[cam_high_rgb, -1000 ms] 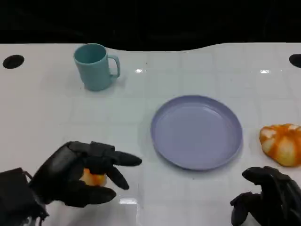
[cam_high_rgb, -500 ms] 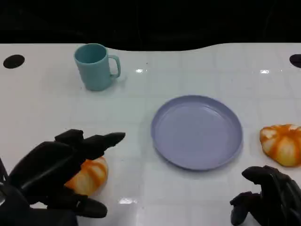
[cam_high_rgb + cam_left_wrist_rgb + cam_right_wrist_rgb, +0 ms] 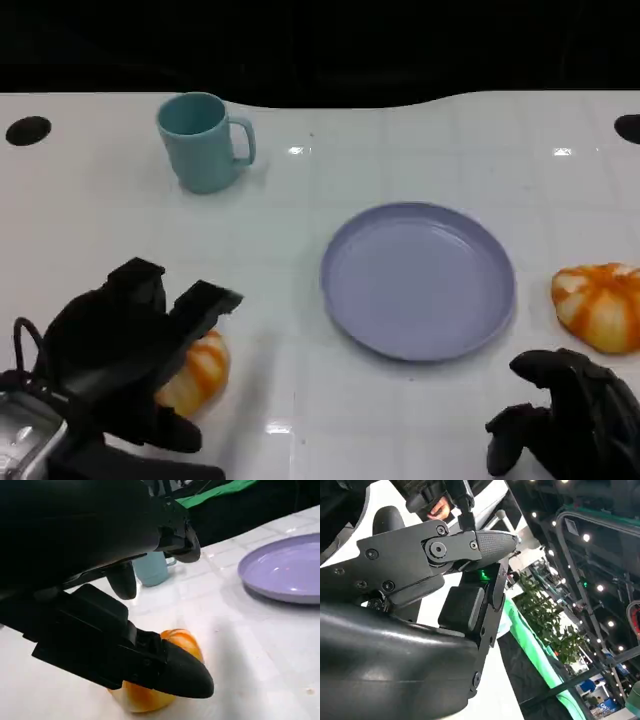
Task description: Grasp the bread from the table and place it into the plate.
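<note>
An orange-and-cream bread lies on the white table near the front left. My left hand hovers over its near-left side with fingers spread and grips nothing. In the left wrist view the bread sits under the hand, one finger low in front of it and the others above. The lilac plate stands to the right of centre with nothing on it. My right hand rests at the front right, loosely curled and holding nothing; it also shows in the right wrist view.
A second orange bread lies at the right edge, just beyond the plate. A teal mug stands at the back left, its handle to the right. Bare table lies between the near bread and the plate.
My left hand has drawn back toward the near left and spread its fingers, uncovering the bread, which stays where it was. The right hand has barely moved.
</note>
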